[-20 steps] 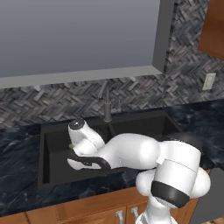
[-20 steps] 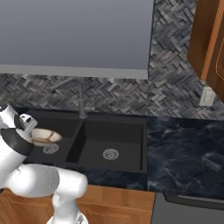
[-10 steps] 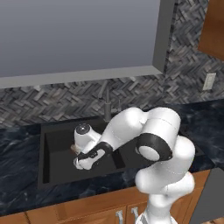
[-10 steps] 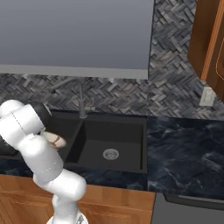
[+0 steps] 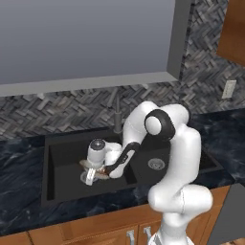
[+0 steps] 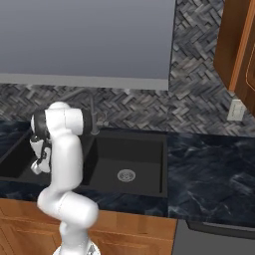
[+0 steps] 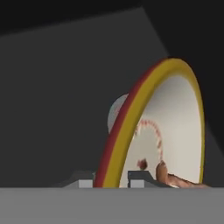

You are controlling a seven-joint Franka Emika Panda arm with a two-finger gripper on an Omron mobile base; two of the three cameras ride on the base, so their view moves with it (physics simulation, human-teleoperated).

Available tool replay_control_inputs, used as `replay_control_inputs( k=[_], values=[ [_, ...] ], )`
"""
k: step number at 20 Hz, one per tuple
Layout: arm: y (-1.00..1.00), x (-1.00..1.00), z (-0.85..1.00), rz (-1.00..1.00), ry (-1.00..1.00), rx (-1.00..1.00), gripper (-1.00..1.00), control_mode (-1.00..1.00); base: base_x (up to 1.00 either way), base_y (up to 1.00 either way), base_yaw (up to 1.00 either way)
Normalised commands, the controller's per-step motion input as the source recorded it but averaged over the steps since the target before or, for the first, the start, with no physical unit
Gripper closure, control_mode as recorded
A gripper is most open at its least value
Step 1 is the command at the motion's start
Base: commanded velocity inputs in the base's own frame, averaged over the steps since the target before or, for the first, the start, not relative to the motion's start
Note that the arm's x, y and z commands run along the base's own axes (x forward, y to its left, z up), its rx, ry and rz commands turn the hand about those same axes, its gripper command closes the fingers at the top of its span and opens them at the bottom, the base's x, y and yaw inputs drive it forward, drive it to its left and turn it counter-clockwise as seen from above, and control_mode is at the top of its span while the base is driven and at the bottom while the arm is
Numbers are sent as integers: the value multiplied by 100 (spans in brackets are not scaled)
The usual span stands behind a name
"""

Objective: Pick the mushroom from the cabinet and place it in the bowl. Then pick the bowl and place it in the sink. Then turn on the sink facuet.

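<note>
— so where's the bowl (image 7: 175, 131) right now?

— down in the left basin of the sink (image 5: 62, 158), low over the round silver drain (image 5: 88, 178). from the left base view only a sliver of its tan edge shows under the white hand.

— and the gripper (image 7: 111, 178)?

— closed on the bowl's rim. in the hand view one finger tip sits on the outside of the rim and the other on the cream inside, so the wall is pinched between them.

— can you see the mushroom (image 7: 173, 177)?

— yes, a brownish lump lying inside the bowl, near the inner finger tip.

— is the bowl resting on the basin floor?

— cannot tell. it's close above the drain, but the hand hides the contact.

— what about the sink facuet (image 5: 116, 111)?

— upright on the back edge of the sink, behind the arm, between the two basins. the arm bends over the divider from the right and reaches down into the left basin, apart from the tap.

— the other basin?

— its drain (image 6: 126, 175) shows plainly in the right base view. the cabinet (image 6: 238, 50) hangs at the upper right, well apart from the sink.
</note>
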Motion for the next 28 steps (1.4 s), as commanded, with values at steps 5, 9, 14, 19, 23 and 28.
replay_control_inputs(
  k=[5, 9, 14, 19, 23, 28],
  values=[
    [37, 50, -38, -5, 3, 0, 100, -100, 0, 0, 0],
    [51, 57, -38, -5, 1, 0, 100, -100, 0, 0, 0],
    [42, 51, -24, -5, 2, 0, 100, -100, 0, 0, 0],
    [13, 8, 21, -7, 0, 0, -100, -100, 0, 0, 0],
    [0, 0, 88, -15, 0, 0, -100, -100, 0, 0, 0],
    [0, 0, 100, -19, 0, 0, -100, -100, 0, 0, 0]
  ],
)
